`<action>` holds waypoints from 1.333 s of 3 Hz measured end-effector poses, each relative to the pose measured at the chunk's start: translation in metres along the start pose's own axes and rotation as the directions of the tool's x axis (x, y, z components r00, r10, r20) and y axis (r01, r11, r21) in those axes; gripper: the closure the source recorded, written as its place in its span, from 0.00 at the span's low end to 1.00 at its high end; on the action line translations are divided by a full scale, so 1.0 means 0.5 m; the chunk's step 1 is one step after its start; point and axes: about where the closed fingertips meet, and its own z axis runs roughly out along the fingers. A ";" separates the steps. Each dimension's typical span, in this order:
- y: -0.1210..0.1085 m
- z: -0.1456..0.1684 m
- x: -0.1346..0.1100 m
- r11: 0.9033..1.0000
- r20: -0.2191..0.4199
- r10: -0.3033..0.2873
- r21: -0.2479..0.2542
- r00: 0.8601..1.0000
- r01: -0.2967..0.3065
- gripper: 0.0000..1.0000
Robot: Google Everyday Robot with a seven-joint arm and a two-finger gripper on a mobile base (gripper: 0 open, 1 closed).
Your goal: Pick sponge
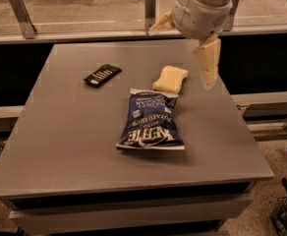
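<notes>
The sponge (170,78), a pale yellow soft block, lies flat on the grey table (74,132) right of centre toward the back. Its near edge touches the top of the blue chip bag (151,124). My gripper (207,70) hangs from the white wrist just right of the sponge and above the table surface. It is apart from the sponge and nothing is held in it.
A small black wrapped bar (102,74) lies at the back left of the table. A rail with metal posts (20,16) runs behind the table. The table's right edge is to the right of the gripper. A wire basket (286,215) sits on the floor at lower right.
</notes>
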 end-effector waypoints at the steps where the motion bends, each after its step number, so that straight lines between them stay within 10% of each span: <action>1: -0.041 0.028 -0.015 0.996 0.054 -0.091 0.011 0.994 0.091 0.00; 4: -0.136 0.123 0.050 0.961 0.097 -0.273 -0.022 0.957 0.276 0.00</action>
